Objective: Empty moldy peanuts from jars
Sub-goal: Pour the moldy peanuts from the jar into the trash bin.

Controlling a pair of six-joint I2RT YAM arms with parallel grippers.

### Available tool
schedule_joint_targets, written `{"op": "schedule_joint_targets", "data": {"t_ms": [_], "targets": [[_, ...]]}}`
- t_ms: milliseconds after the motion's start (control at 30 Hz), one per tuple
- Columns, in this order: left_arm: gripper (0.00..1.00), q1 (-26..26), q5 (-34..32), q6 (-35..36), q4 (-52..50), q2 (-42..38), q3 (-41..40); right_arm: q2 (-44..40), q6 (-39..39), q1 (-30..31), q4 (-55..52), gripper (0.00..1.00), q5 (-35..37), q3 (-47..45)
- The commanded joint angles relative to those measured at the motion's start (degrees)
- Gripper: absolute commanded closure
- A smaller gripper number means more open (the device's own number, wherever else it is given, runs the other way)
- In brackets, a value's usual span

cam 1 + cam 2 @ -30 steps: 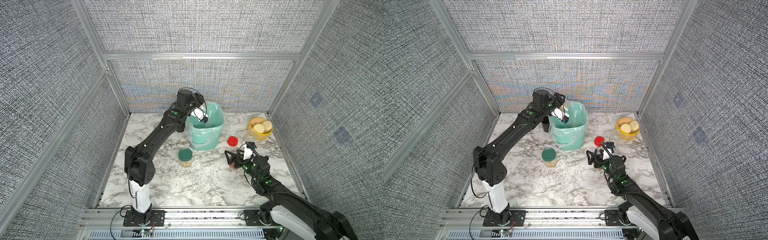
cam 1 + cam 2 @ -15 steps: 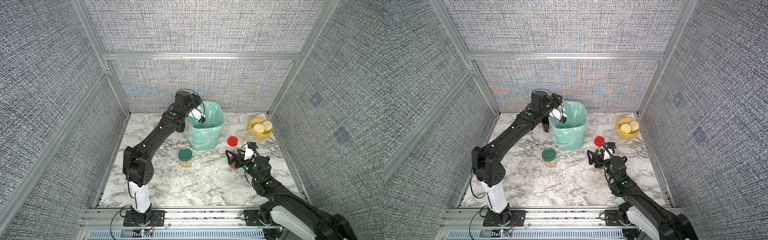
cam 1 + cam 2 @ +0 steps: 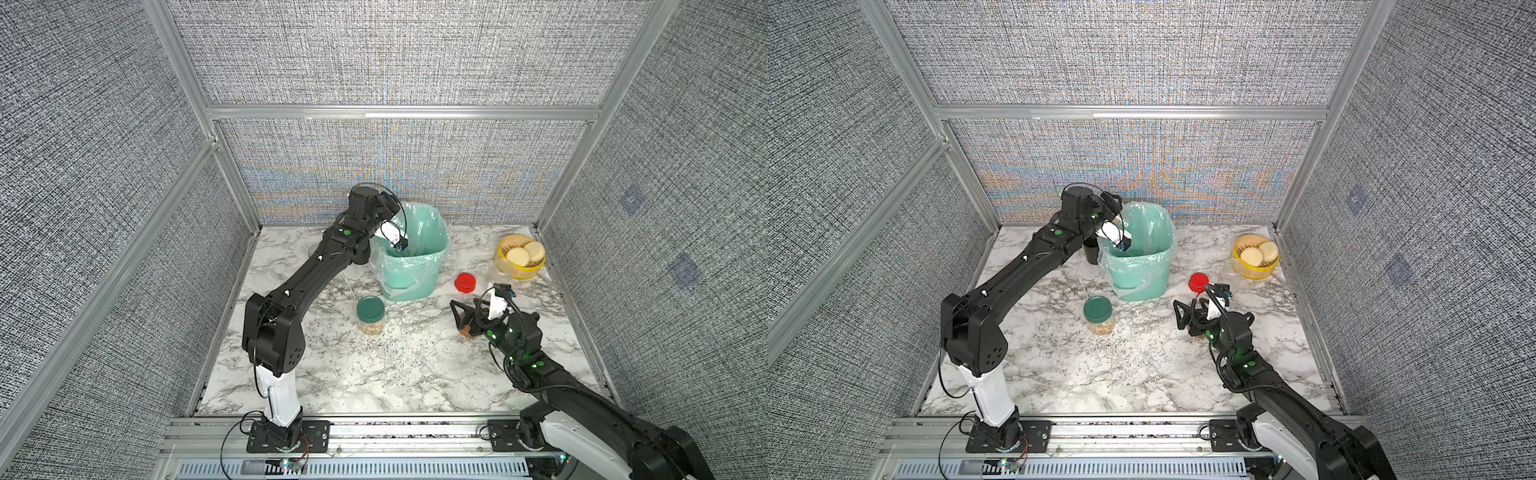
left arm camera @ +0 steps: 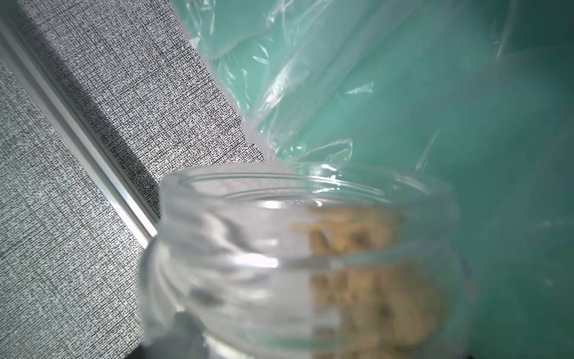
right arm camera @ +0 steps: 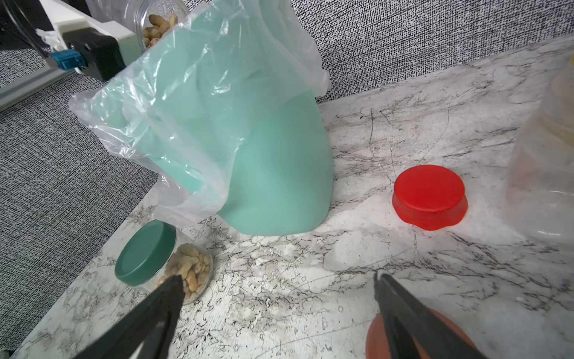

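My left gripper is at the near-left rim of the lined green bin, shut on an open clear jar. The jar is tilted toward the bag, with moldy peanuts still inside; the right wrist view shows this jar above the bag's edge. A second jar with a dark green lid stands full in front of the bin. My right gripper hangs open over the marble, empty. A terracotta lid lies under one of its fingers, and a red lid lies just beyond.
A yellow tub of cream discs stands at the back right, with an empty clear jar in front of it. A black mug stands left of the bin, under my left arm. Padded walls close in three sides.
My left wrist has shifted slightly to the left at the bin's rim, still holding the jar. The right arm has stayed put.
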Motion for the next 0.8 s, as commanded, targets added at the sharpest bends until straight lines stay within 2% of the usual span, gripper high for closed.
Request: {"op": "schedule_joint_targets", "data": {"t_ms": [0, 200, 333, 467, 633, 767], "targets": [[1.0, -0.1, 1.4, 24.2, 3.5, 0.0, 2.8, 0.5, 0.2, -0.1, 2.1, 0.02, 0.4, 0.2], [1.0, -0.1, 4.6, 28.7, 3.2, -1.3, -1.8, 1.8, 0.3, -0.1, 3.3, 0.02, -0.8, 0.7], [1.0, 0.4, 7.8, 31.8, 6.2, -1.3, 0.7, 1.0, -0.8, -0.2, 2.1, 0.02, -0.6, 1.1], [1.0, 0.7, 10.2, 35.4, 3.6, -1.2, 2.5, 0.7, -0.9, -0.6, 2.0, 0.02, -0.9, 1.1], [1.0, 0.5, 12.9, 35.6, 5.1, -2.3, 2.1, 0.8, -1.0, -0.7, 2.2, 0.02, -1.2, 1.0], [1.0, 0.0, 13.9, 35.7, 3.6, -3.2, -1.7, 1.6, -0.4, -0.8, 3.3, 0.02, -1.8, 0.8]]}}
